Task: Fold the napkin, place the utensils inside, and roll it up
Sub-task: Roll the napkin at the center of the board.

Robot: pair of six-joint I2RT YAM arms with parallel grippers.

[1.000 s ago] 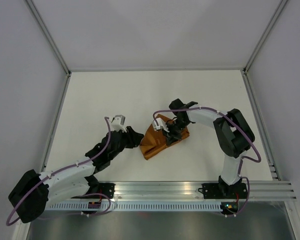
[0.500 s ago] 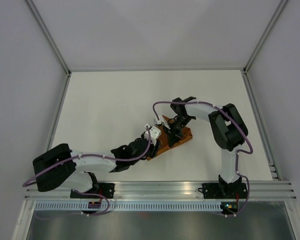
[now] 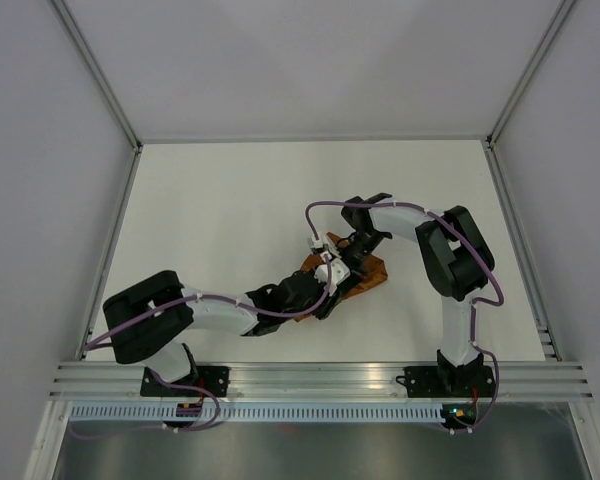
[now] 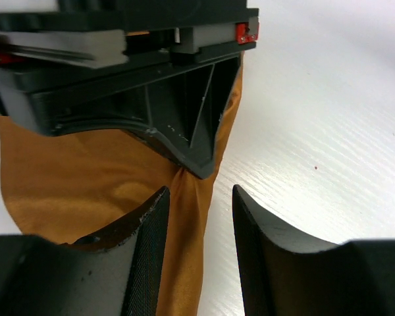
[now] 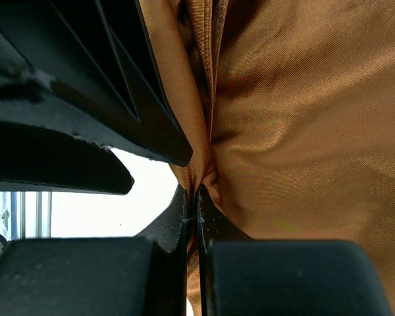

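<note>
The rust-brown napkin (image 3: pixel 365 272) lies bunched at the table's middle, mostly covered by both grippers. It fills much of the right wrist view (image 5: pixel 296 118) and the left part of the left wrist view (image 4: pixel 72 184). My right gripper (image 5: pixel 196 204) is shut on a pinched fold of the napkin. My left gripper (image 4: pixel 201 204) is open, its jaws straddling the napkin's edge right beside the right gripper's fingers (image 4: pixel 184 112). In the top view the left gripper (image 3: pixel 330 278) and right gripper (image 3: pixel 348 262) meet over the cloth. No utensils show.
The white table (image 3: pixel 230 200) is bounded by grey walls and a metal rail (image 3: pixel 320 380) at the near edge. Both arms cross the table's middle.
My left arm has stretched right and forward until its open gripper reaches the napkin beside the right gripper. The right gripper has stayed on the cloth, which has bunched smaller.
</note>
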